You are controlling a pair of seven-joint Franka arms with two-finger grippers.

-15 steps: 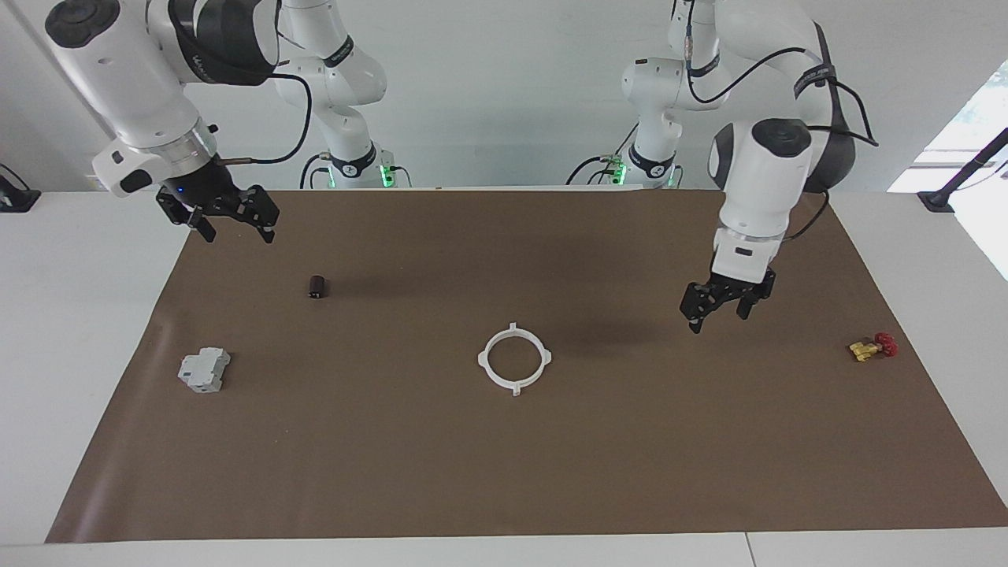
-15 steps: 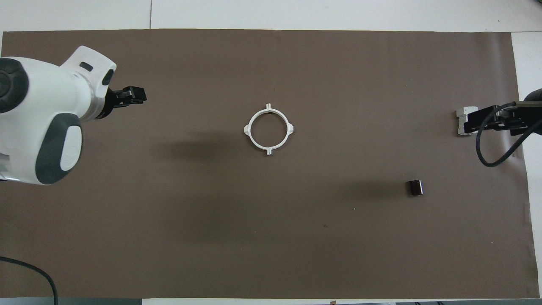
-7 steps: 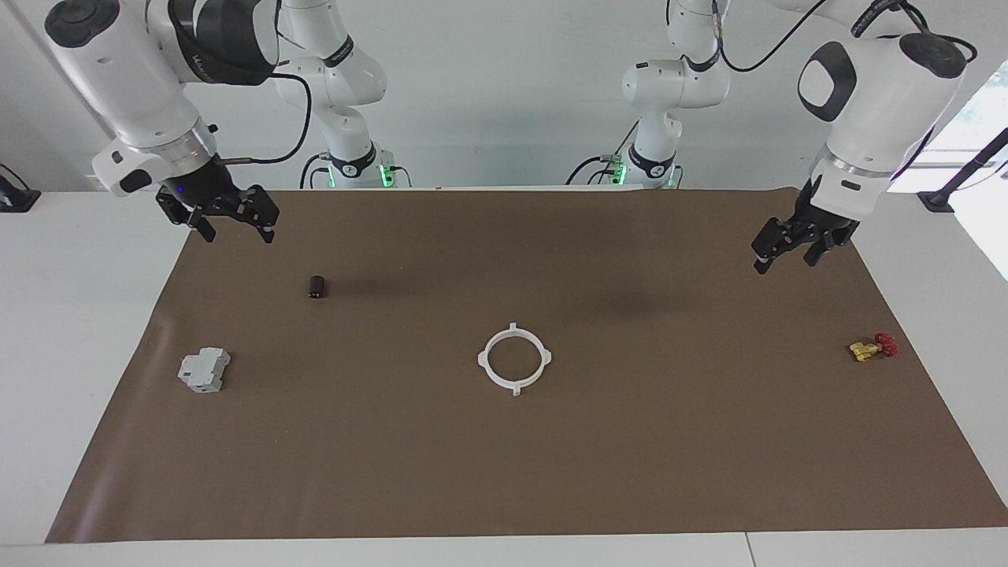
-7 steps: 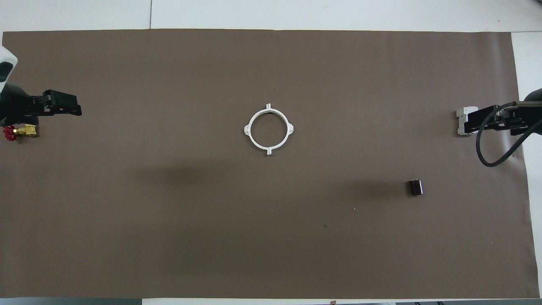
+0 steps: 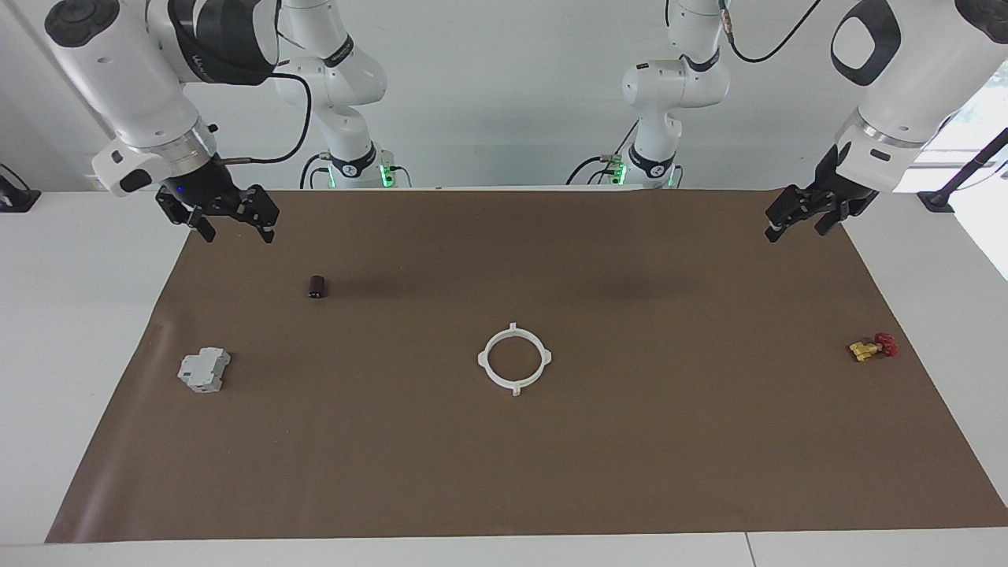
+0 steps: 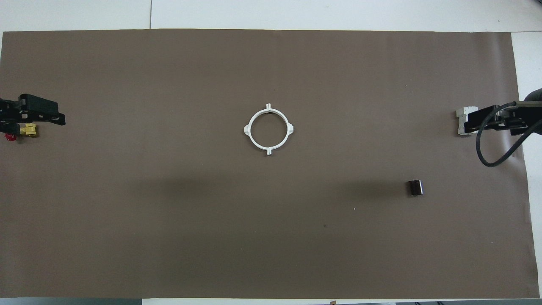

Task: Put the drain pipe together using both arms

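Ring (image 5: 514,358) of white plastic lies flat and whole mid-mat (image 5: 630,472), four tabs out, touching nothing. Left gripper (image 5: 807,213) hangs over the mat's edge at its own end, fingers apart, empty. Right gripper (image 5: 228,216) likewise, fingers spread, empty.

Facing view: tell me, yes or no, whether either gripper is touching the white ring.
No. The white ring lies alone mid-mat, while the left gripper and right gripper hang apart from it over the mat's edges.
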